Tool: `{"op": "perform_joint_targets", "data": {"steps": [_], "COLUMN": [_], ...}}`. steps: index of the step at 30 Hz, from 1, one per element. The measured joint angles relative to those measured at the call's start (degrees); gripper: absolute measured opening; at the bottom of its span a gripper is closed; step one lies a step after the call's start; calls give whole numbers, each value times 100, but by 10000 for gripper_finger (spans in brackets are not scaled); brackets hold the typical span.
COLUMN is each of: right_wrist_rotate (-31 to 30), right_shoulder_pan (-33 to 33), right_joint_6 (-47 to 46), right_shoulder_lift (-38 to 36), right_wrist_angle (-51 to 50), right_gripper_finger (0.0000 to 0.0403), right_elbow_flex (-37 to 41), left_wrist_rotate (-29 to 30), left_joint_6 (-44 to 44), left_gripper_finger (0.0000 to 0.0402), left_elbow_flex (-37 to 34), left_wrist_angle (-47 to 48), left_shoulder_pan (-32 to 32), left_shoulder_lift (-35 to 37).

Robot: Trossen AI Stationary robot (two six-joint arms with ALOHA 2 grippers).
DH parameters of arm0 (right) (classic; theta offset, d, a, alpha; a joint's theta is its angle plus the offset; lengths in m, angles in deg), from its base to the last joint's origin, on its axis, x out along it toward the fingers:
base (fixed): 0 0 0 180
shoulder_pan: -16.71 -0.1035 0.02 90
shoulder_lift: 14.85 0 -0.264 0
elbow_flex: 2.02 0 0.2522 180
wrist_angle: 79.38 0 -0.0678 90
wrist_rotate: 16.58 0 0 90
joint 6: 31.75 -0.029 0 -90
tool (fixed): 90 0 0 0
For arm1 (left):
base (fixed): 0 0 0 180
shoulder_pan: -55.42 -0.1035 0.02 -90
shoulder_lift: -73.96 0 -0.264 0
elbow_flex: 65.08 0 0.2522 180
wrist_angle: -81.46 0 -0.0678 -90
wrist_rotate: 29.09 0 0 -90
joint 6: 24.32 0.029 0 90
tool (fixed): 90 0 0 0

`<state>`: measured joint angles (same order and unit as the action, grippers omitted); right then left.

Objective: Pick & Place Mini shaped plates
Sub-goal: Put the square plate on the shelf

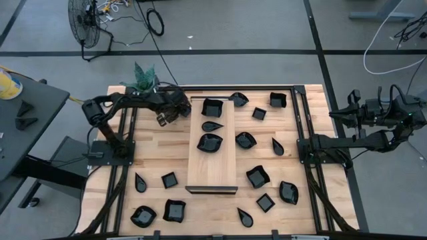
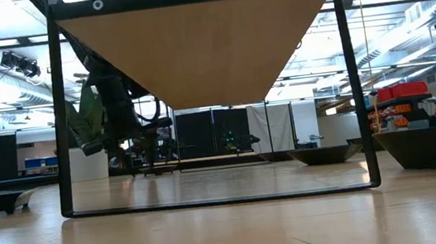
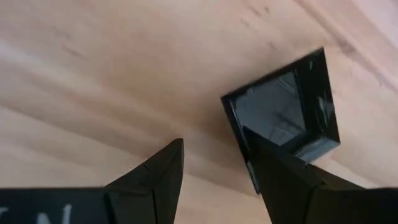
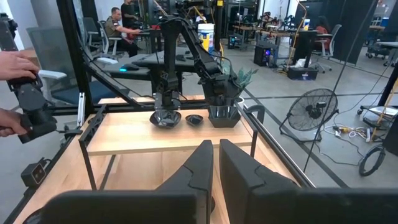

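A small black square plate [image 3: 283,112] lies flat on the wooden table, left of the long pale board [image 1: 212,160]. My left gripper [image 3: 212,140] hangs open over it, pointing steeply down. One finger [image 3: 280,174] stands in front of the plate's rim and the other [image 3: 155,180] is over bare table beside it. In the high view the gripper [image 1: 165,115] hides this plate. Three black plates [image 1: 212,107] [image 1: 212,125] [image 1: 209,142] rest on the board. My right gripper [image 4: 214,149] is shut and drawn back past the table's right edge [image 1: 353,107]. My left gripper comes at the square plate from above, slanting. One finger covers the plate's rim [image 3: 249,155] in the wrist view. Whether that finger touches the rim I cannot tell. The plate lies flat on the table.
Several more black plates are scattered over the table: right of the board [image 1: 245,140] [image 1: 257,176] and at the near left [image 1: 169,179] [image 1: 143,215]. A white pot with a green plant [image 1: 143,77] stands at the far left corner. The board sits raised on a black frame [image 2: 64,157].
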<state>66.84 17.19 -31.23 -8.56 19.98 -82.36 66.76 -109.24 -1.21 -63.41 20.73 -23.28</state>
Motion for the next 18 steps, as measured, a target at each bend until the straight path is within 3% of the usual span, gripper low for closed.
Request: {"op": "perform_joint_targets", "data": {"steps": [9, 18], "right_wrist_rotate": [-1, -1], "right_shoulder_pan": [1, 1], "right_joint_6": [-1, 1], "right_shoulder_lift": [0, 1], "right_wrist_angle": [1, 0], "right_gripper_finger": [34, 34], "right_elbow_flex": [-1, 0], "left_wrist_rotate": [161, 193], "left_joint_6": [-53, -151], "left_gripper_finger": [191, 156], "left_elbow_flex": [212, 207], "left_wrist_angle": [-110, -81], "left_shoulder_pan": [-11, -9], "left_shoulder_lift": [-108, -108]}}
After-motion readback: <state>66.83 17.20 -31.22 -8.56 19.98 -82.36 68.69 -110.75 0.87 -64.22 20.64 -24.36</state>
